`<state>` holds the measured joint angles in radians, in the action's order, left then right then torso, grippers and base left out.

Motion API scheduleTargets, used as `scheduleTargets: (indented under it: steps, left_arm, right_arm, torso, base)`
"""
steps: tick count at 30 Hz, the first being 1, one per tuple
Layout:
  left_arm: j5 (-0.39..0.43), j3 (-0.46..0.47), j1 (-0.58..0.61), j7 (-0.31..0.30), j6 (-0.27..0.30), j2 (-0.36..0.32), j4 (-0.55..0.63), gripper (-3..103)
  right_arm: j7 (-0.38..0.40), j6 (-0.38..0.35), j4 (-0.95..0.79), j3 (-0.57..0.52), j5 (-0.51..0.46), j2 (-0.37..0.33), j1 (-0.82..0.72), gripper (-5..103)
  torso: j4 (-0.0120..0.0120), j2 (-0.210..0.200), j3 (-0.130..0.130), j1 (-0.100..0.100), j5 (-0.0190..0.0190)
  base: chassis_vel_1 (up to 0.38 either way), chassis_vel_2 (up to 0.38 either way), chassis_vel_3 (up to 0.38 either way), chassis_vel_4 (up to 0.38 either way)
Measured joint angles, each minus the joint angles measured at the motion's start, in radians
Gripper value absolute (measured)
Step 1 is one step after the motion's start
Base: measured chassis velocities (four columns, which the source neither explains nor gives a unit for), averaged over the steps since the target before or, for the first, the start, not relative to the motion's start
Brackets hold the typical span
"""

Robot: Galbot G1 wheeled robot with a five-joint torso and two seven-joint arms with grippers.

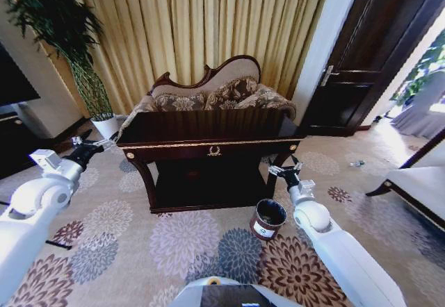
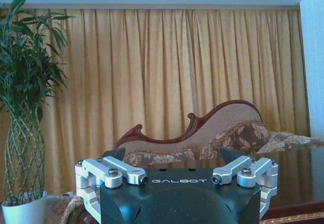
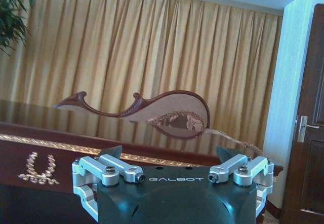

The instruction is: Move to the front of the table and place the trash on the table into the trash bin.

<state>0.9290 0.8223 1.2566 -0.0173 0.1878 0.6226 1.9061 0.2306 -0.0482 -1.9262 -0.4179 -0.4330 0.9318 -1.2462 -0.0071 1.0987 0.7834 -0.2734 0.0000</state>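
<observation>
The dark-brown table (image 1: pixel 208 130) with gold trim and a gold emblem stands straight ahead, its polished top bare. The trash is out of view. The round brown trash bin (image 1: pixel 268 218) with a black liner sits on the carpet by the table's front right leg. My left gripper (image 1: pixel 92 142) hovers open off the table's left end, higher than the top. My right gripper (image 1: pixel 285 171) is open near the front right corner, well above the bin. In the left wrist view, the left gripper (image 2: pixel 172 155) faces the sofa past the table top (image 2: pixel 298 168). In the right wrist view, the right gripper (image 3: pixel 171 152) faces the table's front rail (image 3: pixel 61 148).
A carved floral sofa (image 1: pixel 208 92) stands right behind the table. A tall plant in a white pot (image 1: pixel 108 125) is at the back left, and a dark door (image 1: pixel 368 57) at the back right. A white-cushioned seat (image 1: pixel 417 182) sits at the right. A small pale object (image 1: pixel 357 162) lies on the carpet.
</observation>
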Motion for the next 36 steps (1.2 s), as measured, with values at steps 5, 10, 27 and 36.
scheduleTargets:
  steps: [5,10,27,36]
  left_arm:
    - [0.006,0.009,0.002,-0.009,0.015,0.005,0.013,100]
    - [0.002,0.004,0.004,-0.008,0.015,0.01,0.018,100]
    - [-0.004,-0.007,0.006,0.005,0.01,0.003,0.023,100]
    - [-0.006,-0.018,0.003,0.006,0.007,-0.005,0.027,100]
  right_arm:
    - [0.027,-0.073,-0.108,-0.026,-0.053,-0.041,-0.017,100]
    - [0.037,-0.083,-0.111,-0.026,-0.065,-0.056,-0.015,100]
    - [0.044,-0.073,-0.098,-0.037,-0.064,-0.047,-0.032,100]
    - [0.04,-0.054,-0.087,-0.04,-0.057,-0.033,-0.038,100]
  torso:
    - [0.0001,0.0,0.0,0.001,0.0001]
    - [0.0002,0.0,0.0,0.001,-0.0003]
    - [0.0,0.0,0.0,0.0,0.0]
    - [0.0001,0.0,0.0,0.0,-0.0001]
  base:
    - [0.096,-0.146,-0.083,0.141]
    - [0.09,-0.102,-0.095,0.083]
    - [0.081,-0.08,-0.077,0.079]
    - [0.229,-0.221,-0.212,0.229]
